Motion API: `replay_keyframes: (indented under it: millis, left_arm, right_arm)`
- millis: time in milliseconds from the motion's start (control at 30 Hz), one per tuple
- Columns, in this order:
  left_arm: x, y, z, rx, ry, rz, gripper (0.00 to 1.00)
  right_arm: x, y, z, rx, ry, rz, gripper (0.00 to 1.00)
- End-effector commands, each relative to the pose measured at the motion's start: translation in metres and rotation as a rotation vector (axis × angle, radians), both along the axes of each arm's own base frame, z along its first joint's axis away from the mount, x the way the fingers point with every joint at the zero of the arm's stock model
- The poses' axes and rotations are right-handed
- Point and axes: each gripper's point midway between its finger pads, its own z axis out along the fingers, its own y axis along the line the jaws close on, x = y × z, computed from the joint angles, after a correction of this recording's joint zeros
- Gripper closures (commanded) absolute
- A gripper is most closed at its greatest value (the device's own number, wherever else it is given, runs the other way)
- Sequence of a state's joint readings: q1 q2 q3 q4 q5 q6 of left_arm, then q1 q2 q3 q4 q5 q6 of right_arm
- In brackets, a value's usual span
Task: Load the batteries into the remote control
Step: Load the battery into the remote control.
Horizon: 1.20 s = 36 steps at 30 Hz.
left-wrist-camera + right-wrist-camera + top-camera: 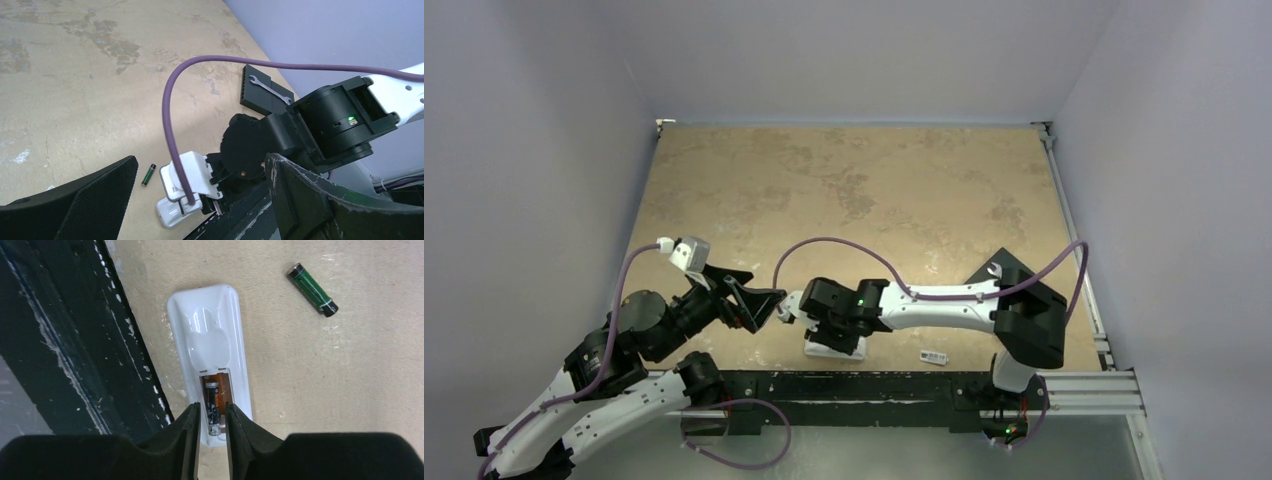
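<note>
Right tool [212,409] hangs nose-down over the remote control [210,330]. Its two fingers [192,430] are a narrow gap apart and straddle one of the batteries [211,407], which lies lengthwise in the left-hand slot of the open compartment [225,387]. A sliver of orange shows between that battery and the right-hand finger, so I judge it lies free, not pinched. The remote control lies back-up on the table [325,390], stretching straight ahead of the tool, with a black rail [50,340] close on the tool's left. The second battery [312,289] lies loose on the table, ahead and well to the tool's right. Left tool [761,300], jaws spread wide and empty, hovers just beside the right wrist.

To do this step well, check that the seated battery sits flat between both contacts, then rise straight up so neither finger drags it out. Take the second battery across its width and match its polarity to the empty right-hand slot.
</note>
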<state>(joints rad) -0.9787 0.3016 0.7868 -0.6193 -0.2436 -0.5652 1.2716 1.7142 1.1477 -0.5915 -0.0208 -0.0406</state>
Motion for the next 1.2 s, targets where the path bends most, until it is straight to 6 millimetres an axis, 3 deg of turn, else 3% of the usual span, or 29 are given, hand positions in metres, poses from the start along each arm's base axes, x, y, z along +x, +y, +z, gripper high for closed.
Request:
replay_keyframes:
  millis: [0,500,800,1167]
  left_arm:
    - [0.001,-0.002,-0.001,-0.012,0.005,0.004,0.01]
    - [0.003,-0.007,-0.008,0.002,0.041,0.005,0.01]
    - [0.006,-0.017,-0.021,0.045,0.094,-0.004,0.01]
    - [0.01,-0.035,-0.066,0.07,0.268,0.024,0.07]
  right_arm:
    - [0.003,0.009,0.033,0.127,-0.02,-0.106,0.68]
    - [0.009,-0.014,0.039,0.192,-0.024,-0.427,0.66]
    - [0.014,-0.031,0.049,0.334,-0.017,-0.658,0.64]
    - [0.017,-0.046,0.071,0.542,0.034,-0.864,0.6]
